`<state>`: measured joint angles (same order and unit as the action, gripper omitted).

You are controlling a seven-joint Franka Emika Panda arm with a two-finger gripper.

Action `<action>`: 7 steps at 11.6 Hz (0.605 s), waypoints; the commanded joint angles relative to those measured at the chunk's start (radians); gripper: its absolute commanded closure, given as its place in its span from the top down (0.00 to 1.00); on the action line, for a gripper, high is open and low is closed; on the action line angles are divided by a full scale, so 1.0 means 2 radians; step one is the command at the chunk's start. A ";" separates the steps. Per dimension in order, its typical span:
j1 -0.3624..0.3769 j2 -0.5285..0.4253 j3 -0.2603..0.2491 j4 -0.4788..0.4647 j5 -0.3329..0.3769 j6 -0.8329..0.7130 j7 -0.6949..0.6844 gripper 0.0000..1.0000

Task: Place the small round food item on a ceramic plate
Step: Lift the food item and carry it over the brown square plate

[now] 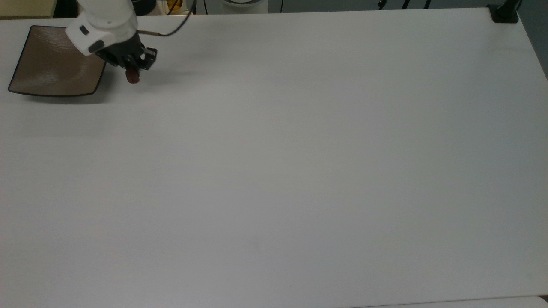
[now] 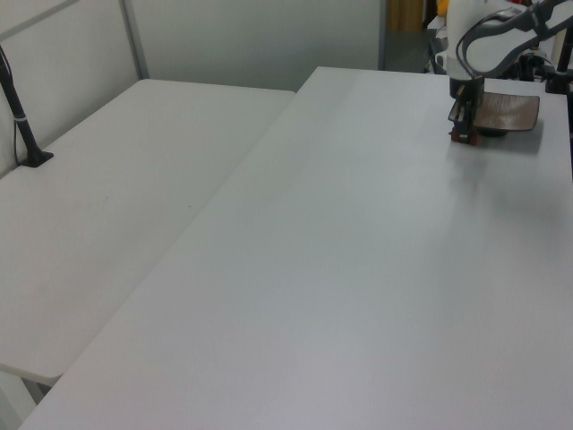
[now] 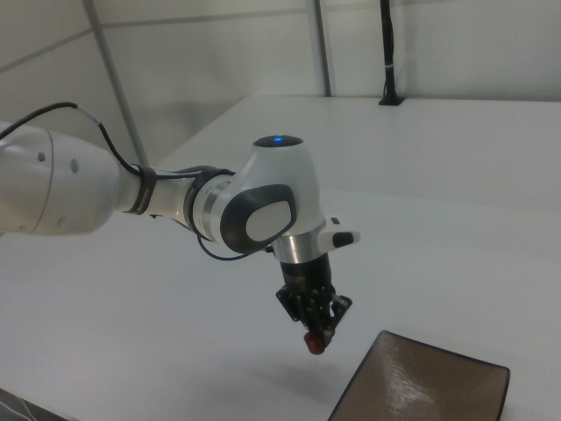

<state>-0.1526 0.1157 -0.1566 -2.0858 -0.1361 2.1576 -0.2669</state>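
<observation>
My gripper (image 1: 133, 72) (image 2: 462, 133) (image 3: 317, 338) is shut on the small round food item (image 1: 132, 78) (image 3: 316, 346), a dark reddish-brown lump that hangs from the fingertips, lifted above the white table. In the top view it hovers just right of the ceramic plate (image 1: 51, 60), a square brown-taupe dish with a dark rim at the table's far left corner. In the right view the plate (image 3: 429, 390) lies below and right of the held lump. In the left view the plate (image 2: 510, 112) sits just behind the gripper.
The white table (image 1: 299, 171) stretches wide to the top view's right. A black post base (image 1: 504, 13) stands at its far right corner. In the left view a second white table (image 2: 116, 224) adjoins on the left, with a black post (image 2: 22, 125).
</observation>
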 commanded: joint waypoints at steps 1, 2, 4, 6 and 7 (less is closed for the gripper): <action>-0.023 -0.023 -0.019 0.018 -0.006 -0.027 -0.090 0.10; -0.035 -0.022 -0.024 0.023 -0.006 -0.021 -0.113 0.11; -0.064 -0.015 -0.024 0.037 -0.007 -0.016 -0.138 0.15; -0.082 -0.003 -0.024 0.043 -0.006 0.009 -0.145 0.95; -0.082 0.000 -0.024 0.043 -0.005 0.011 -0.142 1.00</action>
<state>-0.3092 0.0874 -0.2057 -2.0166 -0.1402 2.1485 -0.5422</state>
